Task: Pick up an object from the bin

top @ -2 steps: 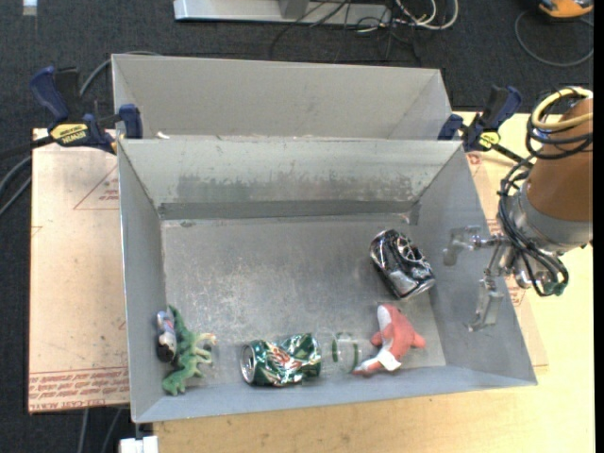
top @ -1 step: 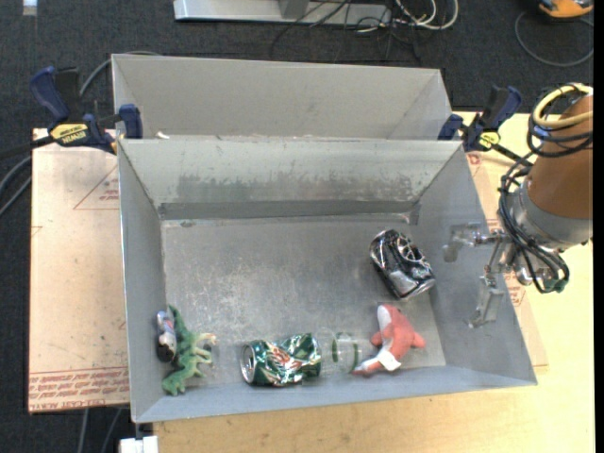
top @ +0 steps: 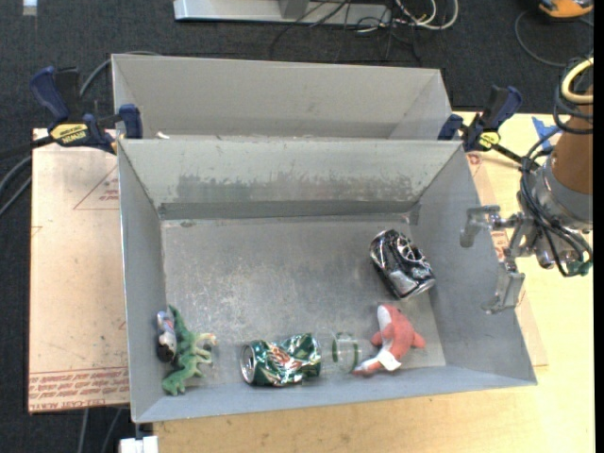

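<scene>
the jaws hang at the right edge of the frame, above the sloping right wall of the grey bin (top: pixel 283 253), spread wide with nothing between them. nearest to them lies a crushed black-and-silver can (top: pixel 403 262), right of centre on the bin floor, close to the foot of that wall. lower in the frame, at the lower right, a red-and-white soft toy (top: pixel 394 340) lies just beside a small clear cup (top: pixel 345 351), with a crushed green can (top: pixel 281 360) next along the lower wall. a green toy lizard (top: pixel 187 359) and a small dark figure (top: pixel 167 333) sit side by side at the lower left.

the main risk, as i judge it, is the wall: a straight descent from here would land one jaw on the slope, not the floor. the black can is dented and shiny, so it may slip from a pinch or roll away. going for the toy could knock the cup.
</scene>
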